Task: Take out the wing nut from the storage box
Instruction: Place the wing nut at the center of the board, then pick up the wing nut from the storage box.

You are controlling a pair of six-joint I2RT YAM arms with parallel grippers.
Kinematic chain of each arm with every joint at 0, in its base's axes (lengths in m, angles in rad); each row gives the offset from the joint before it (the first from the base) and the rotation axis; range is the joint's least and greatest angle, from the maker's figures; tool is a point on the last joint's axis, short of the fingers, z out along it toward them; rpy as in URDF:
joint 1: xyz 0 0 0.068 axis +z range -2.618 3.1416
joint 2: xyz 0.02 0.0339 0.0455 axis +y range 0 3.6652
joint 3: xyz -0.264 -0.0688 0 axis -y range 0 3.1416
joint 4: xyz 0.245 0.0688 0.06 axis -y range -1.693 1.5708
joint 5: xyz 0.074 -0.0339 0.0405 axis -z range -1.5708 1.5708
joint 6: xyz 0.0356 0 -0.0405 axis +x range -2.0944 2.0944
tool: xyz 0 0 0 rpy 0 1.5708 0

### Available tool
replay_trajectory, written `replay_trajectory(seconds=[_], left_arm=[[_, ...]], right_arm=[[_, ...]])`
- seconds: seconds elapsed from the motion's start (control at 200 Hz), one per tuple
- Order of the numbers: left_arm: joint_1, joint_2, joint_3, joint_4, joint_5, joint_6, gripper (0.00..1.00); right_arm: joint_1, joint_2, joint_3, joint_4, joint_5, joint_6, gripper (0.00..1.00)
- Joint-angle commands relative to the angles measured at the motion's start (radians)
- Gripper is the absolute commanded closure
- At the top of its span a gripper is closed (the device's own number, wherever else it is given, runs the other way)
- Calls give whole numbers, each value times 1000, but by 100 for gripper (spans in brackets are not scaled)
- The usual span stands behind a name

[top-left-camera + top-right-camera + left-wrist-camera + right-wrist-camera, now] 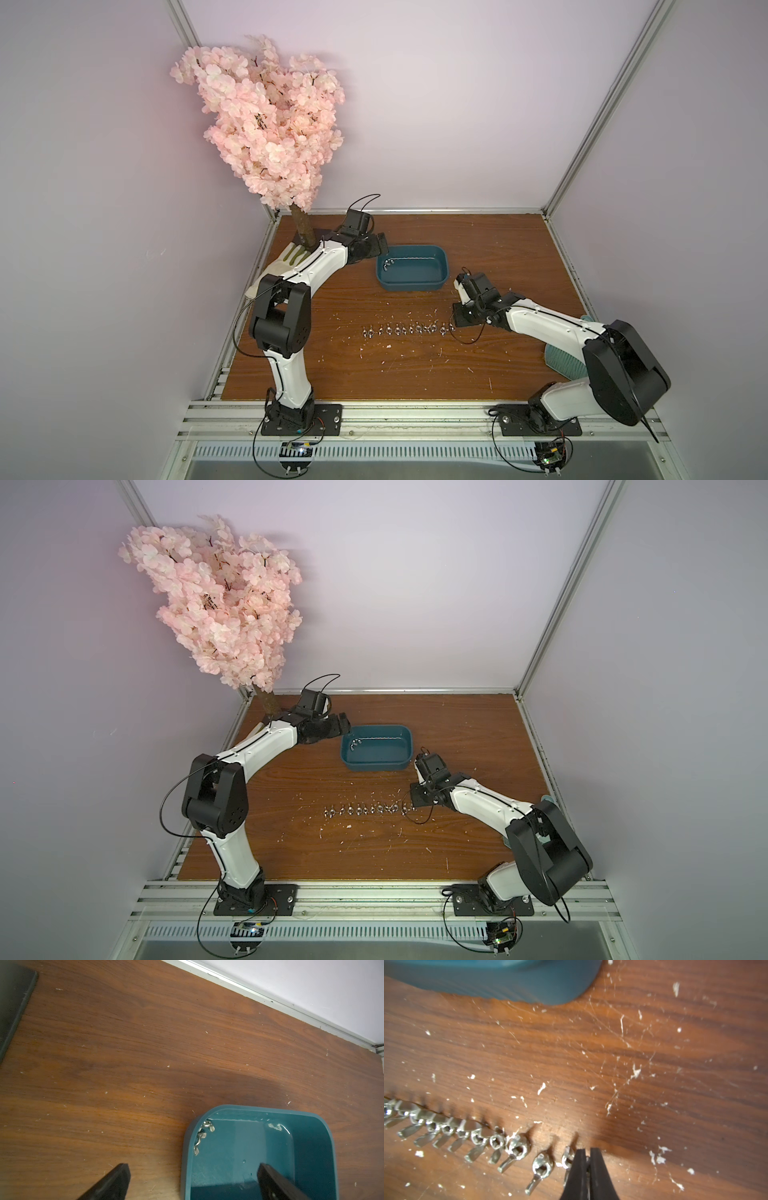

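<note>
The storage box [411,286] is sitting on the counter [478,361] toward 12 o'clock of its middle. A few wing nuts [202,1136] are lying inside, huddled against the wall at the box's 9 o'clock end. The left claw [193,1165] is hovering right there with its jaws spread wide and gripping nothing. One finger [276,1184] is hanging over the box's floor and the other finger [112,1182] over bare wood outside the rim.

At 6 o'clock of the box, a row of wing nuts [409,330] is running across the counter. The right claw [587,1150] is sitting low at the row's 3 o'clock end, its jaws pressed together. The last nut [568,1157] is lying tight against the tips, and I cannot tell whether they are pinching it. At 10 o'clock, a pink blossom tree [270,124] is standing in the corner.
</note>
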Motion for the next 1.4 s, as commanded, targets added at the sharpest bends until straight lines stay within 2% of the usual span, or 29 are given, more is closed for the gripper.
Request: replay_trajectory(seconds=[0.0,0.265,0.41,0.485,0.636,0.911,1.071,1.171,1.301,1.396], left_arm=[[12,9,3,-28,-27,-7,0],[12,6,1,-28,-20,3,0],[12,7,4,-26,-13,19,0],[12,6,3,-21,0,33,2],[12,2,3,-11,23,78,7],[-16,-5,7,-11,27,143,25],[-81,7,30,-37,-41,193,38],[-105,18,30,-38,-33,206,44],[-110,37,29,-41,-5,208,58],[-116,57,29,-53,0,220,60]], right_arm=[[13,-22,-17,-10,21,25,95],[26,-17,-49,-4,31,39,93],[26,-23,-43,-9,33,39,84],[26,-29,-28,-15,40,28,74],[26,-51,29,-33,66,6,61],[22,-55,147,49,92,-44,37],[15,-37,203,143,84,-66,15],[7,-3,247,181,61,-82,2],[2,43,302,213,20,-93,1],[-3,63,319,238,10,-91,1]])
